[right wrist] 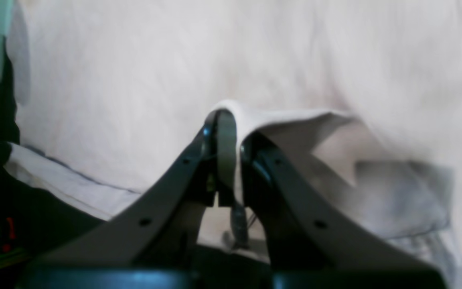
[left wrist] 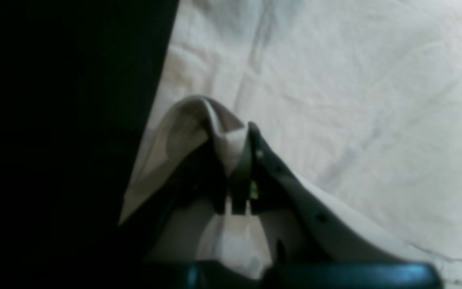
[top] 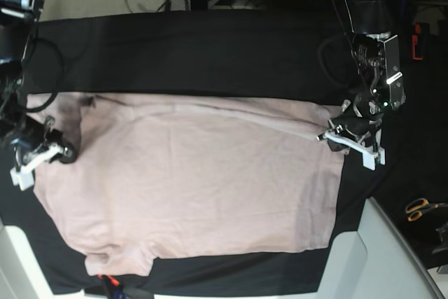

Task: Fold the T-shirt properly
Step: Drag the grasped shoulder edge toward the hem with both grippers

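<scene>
1. T-shirt (top: 189,180): plain pale pink, short-sleeved, spread flat and lightly creased over most of the black table cloth (top: 210,54); one sleeve lies at the near edge of the base view.
2. Left gripper (left wrist: 244,138): at the shirt's edge on the base view's right; fingers pinched narrow on a raised fold of the T-shirt's hem.
3. Right gripper (right wrist: 231,132): at the shirt's opposite edge, base view's left; fingers closed tight on a lifted ridge of the same cloth.
4. Scissors (top: 422,208): orange-handled, lying on the table cloth, well apart from the shirt.
</scene>
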Motion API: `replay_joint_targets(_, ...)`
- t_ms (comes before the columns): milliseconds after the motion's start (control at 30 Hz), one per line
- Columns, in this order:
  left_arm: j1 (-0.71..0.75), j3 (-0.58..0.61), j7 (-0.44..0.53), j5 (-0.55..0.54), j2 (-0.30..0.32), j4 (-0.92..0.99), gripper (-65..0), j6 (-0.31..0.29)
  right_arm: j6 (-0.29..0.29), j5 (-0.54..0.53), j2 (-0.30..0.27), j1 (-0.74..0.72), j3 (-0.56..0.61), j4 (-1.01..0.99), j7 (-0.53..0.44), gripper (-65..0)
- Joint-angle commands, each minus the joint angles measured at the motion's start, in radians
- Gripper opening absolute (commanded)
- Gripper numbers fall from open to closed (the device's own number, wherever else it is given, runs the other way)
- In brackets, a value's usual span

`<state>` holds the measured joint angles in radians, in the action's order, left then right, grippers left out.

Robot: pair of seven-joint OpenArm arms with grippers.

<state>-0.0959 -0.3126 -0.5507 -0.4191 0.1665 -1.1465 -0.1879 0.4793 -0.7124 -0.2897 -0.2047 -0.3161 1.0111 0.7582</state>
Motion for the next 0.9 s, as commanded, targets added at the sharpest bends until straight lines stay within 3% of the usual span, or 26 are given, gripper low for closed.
replay_joint_targets(0,-0.029,-0.001,0.019,0.009,0.008,-0.016,-65.0,-0.008,0.006,0.010,-0.016,-0.031,-0.005,0.008,-0.018,-64.4)
replay_joint_targets(100,-0.040,-0.003,0.019,0.045,0.005,-0.016,-65.0,-0.008,0.008,0.056,-0.010,-0.054,-0.005,0.007,-0.019,-64.4)
replay_joint_targets(667,-0.129,-0.001,0.022,0.053,0.008,0.093,-65.0,-0.009,0.009,0.060,-0.013,-0.105,-0.001,-0.053,-0.115,-64.4)
replay_joint_targets(867,-0.129,-0.001,0.022,0.053,0.009,0.093,-65.0,-0.009,0.040,0.060,-0.016,-0.146,0.108,-0.111,-0.170,-64.5)
